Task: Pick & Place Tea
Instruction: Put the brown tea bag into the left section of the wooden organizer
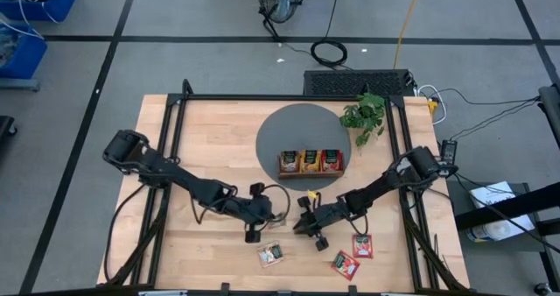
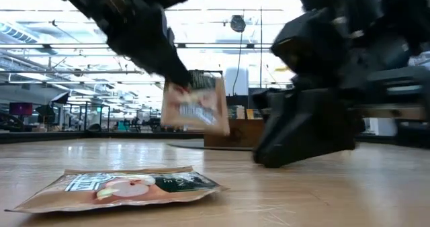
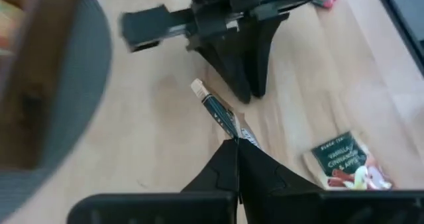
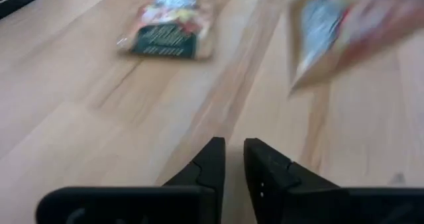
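Jaws: the left gripper (image 3: 236, 142) is clamped on one tea sachet (image 2: 195, 109), held edge-on and blurred above the table (image 1: 210, 130); the right gripper (image 4: 234, 159) stands just beside it, fingers slightly parted and empty. A second sachet (image 2: 124, 187) lies flat nearest the low camera. The wooden tray (image 1: 311, 163), farther back, is mostly hidden there.

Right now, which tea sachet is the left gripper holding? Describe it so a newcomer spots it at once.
Start at the brown three-compartment wooden tray on the round grey mat, then drop toward the table's near edge to the left gripper. It is shut on a pale beige tea sachet with a dark green band. Unlike the sachets lying flat on the table, it hangs in the air.
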`<state>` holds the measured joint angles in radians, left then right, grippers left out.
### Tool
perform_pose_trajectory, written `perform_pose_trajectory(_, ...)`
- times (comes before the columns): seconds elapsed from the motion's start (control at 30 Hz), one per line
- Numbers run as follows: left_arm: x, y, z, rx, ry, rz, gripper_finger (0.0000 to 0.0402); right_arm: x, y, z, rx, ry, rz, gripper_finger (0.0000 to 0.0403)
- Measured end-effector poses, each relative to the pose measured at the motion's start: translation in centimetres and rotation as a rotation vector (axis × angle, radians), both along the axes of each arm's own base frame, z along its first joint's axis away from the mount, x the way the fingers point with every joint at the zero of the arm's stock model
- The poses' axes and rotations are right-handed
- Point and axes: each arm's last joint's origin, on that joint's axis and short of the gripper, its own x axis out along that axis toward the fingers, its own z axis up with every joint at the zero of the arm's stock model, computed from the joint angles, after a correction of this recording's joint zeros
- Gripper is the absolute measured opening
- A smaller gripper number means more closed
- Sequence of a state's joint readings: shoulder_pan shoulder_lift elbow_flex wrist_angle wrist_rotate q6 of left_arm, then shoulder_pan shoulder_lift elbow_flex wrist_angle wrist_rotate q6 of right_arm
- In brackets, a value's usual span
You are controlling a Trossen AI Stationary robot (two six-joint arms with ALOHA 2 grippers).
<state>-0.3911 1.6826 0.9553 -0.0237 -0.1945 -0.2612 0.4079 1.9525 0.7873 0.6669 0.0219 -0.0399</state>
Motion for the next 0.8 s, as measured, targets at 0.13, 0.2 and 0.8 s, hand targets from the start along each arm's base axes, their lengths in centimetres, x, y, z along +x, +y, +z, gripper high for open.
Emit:
perform_pose_trajectory(0.13,-1.1,0.0,2.2,0.073,-0.054,0.035,0.0006,-0.7,0.7,1.7,0.010,-0.062,0.000,0.0073)
perform_pose_trajectory(0.2,-1.7,0.2,2.9,0.122,-0.060,0.048,0.0005,-0.9,1.0,2.1,0.014,-0.081,-0.025,0.0080)
perform_pose_trajectory(0.8,0.6,8.2,4.7,0.534,-0.132,0.202,0.0006,-2.2,2.8,2.5,0.112,-0.080,-0.050,0.0044)
